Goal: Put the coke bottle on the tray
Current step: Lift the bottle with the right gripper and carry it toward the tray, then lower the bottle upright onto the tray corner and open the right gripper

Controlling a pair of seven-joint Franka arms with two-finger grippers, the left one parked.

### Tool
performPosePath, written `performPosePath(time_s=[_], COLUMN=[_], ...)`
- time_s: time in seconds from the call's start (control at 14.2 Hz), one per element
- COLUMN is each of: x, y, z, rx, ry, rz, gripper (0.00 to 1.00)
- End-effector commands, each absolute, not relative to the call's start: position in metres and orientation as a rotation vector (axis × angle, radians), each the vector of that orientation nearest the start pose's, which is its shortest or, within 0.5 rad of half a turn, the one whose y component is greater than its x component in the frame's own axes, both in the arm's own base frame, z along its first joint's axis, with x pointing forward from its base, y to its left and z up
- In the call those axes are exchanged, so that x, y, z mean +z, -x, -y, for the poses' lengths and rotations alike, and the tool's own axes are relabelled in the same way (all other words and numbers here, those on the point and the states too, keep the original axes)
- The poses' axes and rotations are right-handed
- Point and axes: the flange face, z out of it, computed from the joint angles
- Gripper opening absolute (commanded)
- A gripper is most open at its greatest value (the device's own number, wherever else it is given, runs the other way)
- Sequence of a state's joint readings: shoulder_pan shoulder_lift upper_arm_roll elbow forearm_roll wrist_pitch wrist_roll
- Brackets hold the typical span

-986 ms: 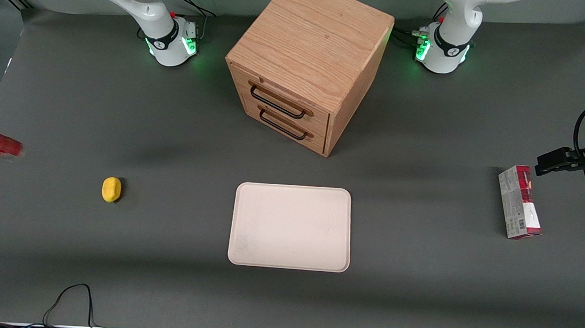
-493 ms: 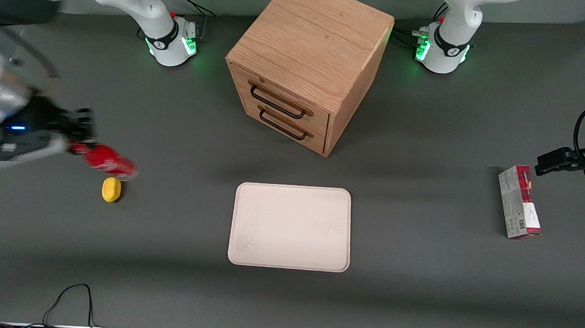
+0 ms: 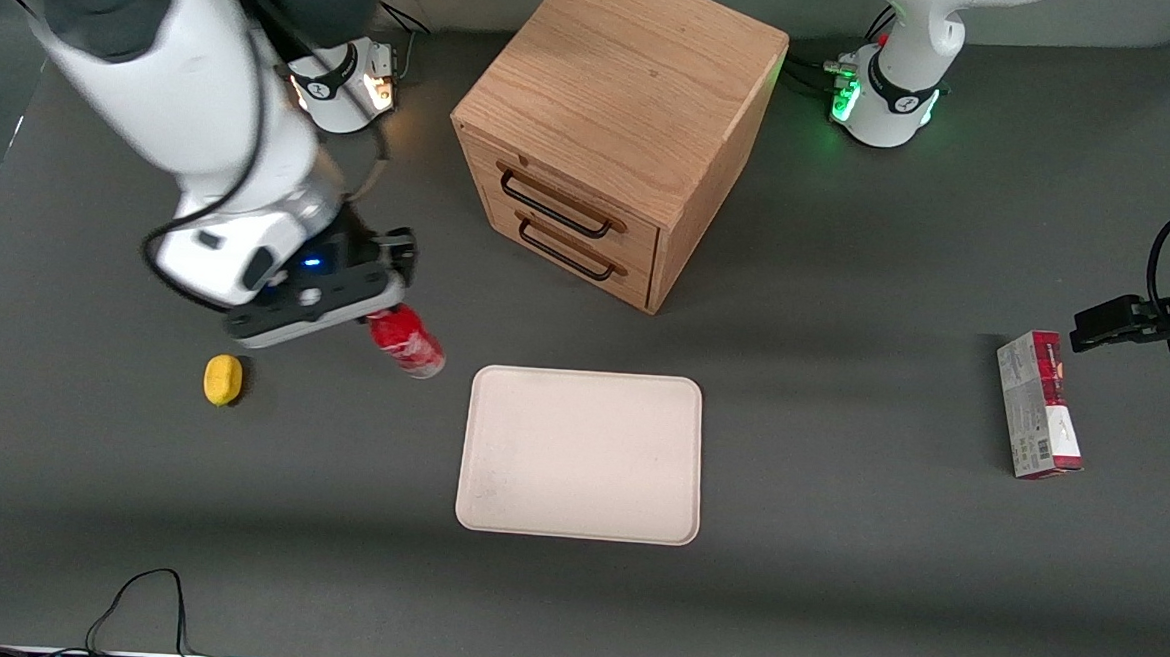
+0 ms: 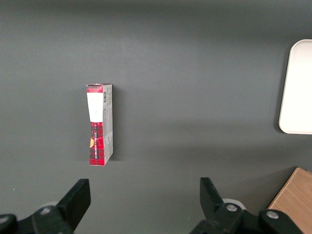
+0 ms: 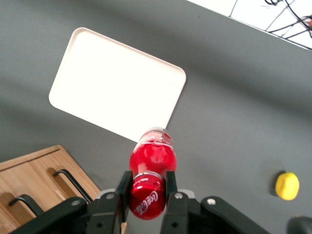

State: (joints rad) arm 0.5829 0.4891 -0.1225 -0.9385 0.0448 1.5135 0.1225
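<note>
My right gripper (image 3: 378, 310) is shut on the coke bottle (image 3: 407, 342), a small red bottle with white lettering, and holds it in the air, upright, its base pointing down toward the table. In the right wrist view the gripper (image 5: 146, 187) has both fingers (image 5: 123, 186) pressed on the bottle (image 5: 151, 161) near its capped end. The cream tray (image 3: 580, 454) lies flat in front of the drawer cabinet, nearer the front camera, and nothing lies on it; it also shows in the right wrist view (image 5: 114, 83). The bottle hangs beside the tray's corner on the working arm's side, above the table.
A wooden cabinet (image 3: 615, 130) with two drawers stands farther from the front camera than the tray. A yellow lemon (image 3: 223, 380) lies on the table toward the working arm's end. A red-and-white carton box (image 3: 1039, 404) lies toward the parked arm's end.
My right gripper has carried the bottle from the working arm's edge of the table, past the lemon, to just beside the tray's corner.
</note>
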Motion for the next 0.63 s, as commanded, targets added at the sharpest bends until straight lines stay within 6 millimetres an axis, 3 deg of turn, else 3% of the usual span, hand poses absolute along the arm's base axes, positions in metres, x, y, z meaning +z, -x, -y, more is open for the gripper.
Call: performPosePath(time_s=[0.0, 0.35, 0.56], x=[0.591, 0.474, 0.414], y=[-0.619, -0.671, -0.694], z=[-0.346, -0.365, -0.361], rx=[-0.210, -0.237, -0.232], ry=[3.091, 3.105, 3.114], rz=[0.547, 0.546, 0.532], gripper=[0.06, 0.06, 0.06])
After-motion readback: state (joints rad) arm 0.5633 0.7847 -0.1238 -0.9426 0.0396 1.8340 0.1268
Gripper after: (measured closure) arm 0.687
